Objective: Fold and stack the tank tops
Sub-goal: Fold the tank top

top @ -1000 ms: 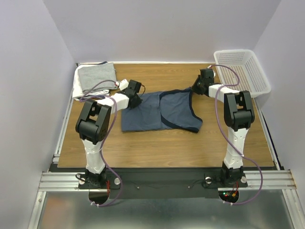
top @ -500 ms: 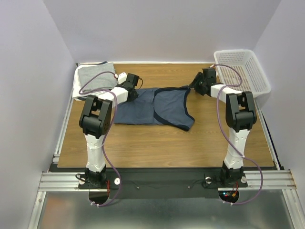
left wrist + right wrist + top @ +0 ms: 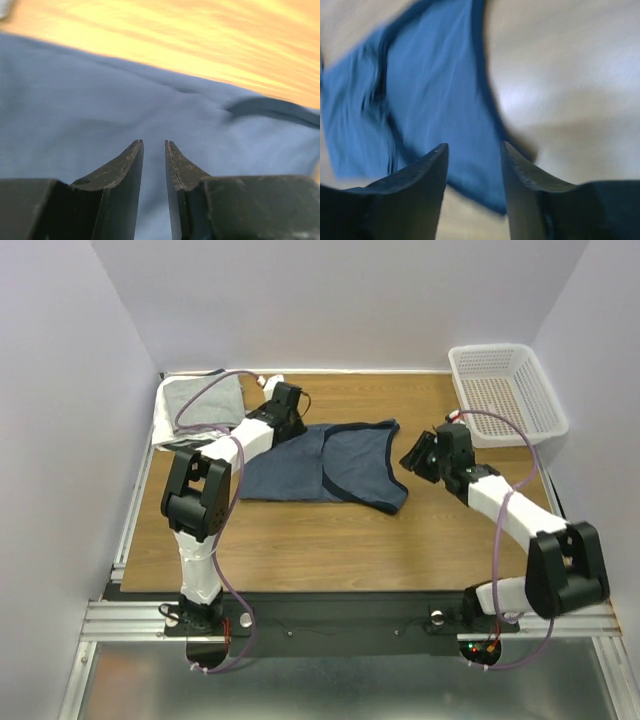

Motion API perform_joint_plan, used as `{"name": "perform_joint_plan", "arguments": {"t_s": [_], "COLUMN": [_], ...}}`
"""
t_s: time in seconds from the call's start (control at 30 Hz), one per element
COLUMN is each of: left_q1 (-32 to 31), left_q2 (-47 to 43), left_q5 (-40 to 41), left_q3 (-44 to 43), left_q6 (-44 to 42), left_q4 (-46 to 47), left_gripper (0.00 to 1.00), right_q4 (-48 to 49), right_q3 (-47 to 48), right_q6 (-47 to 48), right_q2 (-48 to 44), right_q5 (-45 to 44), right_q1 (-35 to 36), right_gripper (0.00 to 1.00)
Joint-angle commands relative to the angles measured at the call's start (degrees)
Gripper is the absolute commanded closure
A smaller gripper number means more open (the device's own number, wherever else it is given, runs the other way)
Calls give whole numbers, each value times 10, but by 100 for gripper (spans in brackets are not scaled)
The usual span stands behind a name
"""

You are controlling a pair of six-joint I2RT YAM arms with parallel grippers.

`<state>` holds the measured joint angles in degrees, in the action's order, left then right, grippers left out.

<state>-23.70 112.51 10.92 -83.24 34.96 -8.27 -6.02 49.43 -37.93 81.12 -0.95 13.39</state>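
From my seat, the slate-blue sleeveless cloth tank top with darker navy trim (image 3: 330, 465) lay in the middle of the brown wooden table (image 3: 300, 540), partly doubled over, with one strap edge trailing toward the right. The left gripper (image 3: 154, 142) sat low over its far-left edge, fingers only a narrow slit apart, with nothing that I could see pinched between them. The right gripper (image 3: 472, 146) hung just off the garment's right side, moderately parted and empty. My worry was the fold: if either arm closed on only the upper layer, the next pull would drag the layers askew and undo the crease. A grab too near the trim could bunch the strap instead of lifting the body. Carrying it over could also nudge the pile of light grey and white folded tops (image 3: 200, 405) in the far-left corner. I could not see any printed lettering, nor how many layers lay under the left fingers. The right wrist view was blurred, but the white perforated plastic basket (image 3: 500, 348) showed its own floor to me.
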Motion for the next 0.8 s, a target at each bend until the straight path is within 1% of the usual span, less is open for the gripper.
{"name": "perform_joint_plan", "arguments": {"t_s": [0.0,0.03,0.1,0.13,0.2,0.23,0.3,0.33,0.4,0.53,0.77], "left_q1": [-62,-75,-107,-118,-145,-153,-169,-185,-203,-223,-232], "left_q2": [-45,-35,-20,-3,18,38,54,67,81,119,134], "left_q5": [-35,-58,-78,-93,-106,-145,-175,-199,-225,-266,-288], "left_q3": [-37,-45,-60,-77,-108,-118,-132,-141,-152,-167,-148], "left_q6": [-28,-30,-36,-38,-45,-46,-52,-56,-62,-60,-51], "left_q4": [44,54,60,65,70,76,80,105,121,133,160], "left_gripper": [64,64,64,64,65,66,67,67,68,71,71], "right_q4": [-44,-62,-78,-90,-104,-115,-117,-117,-117,-115,-62], "right_q3": [-72,-96,-116,-129,-137,-144,-153,-163,-169,-173,-177], "right_q6": [-12,-20,-28,-34,-49,-53,-67,-78,-85,-91,-82], "right_q2": [-116,-132,-161,-163,-163,-162,-165,-165,-164,-152,-121], "right_q5": [-32,-54,-79,-104,-136,-147,-164,-168,-181,-207,-231], "right_q1": [53,87,123,153,175,195,212,224,238,241,241], "right_gripper": [51,51,54,54,55,55,57,59,61,61,58]}}
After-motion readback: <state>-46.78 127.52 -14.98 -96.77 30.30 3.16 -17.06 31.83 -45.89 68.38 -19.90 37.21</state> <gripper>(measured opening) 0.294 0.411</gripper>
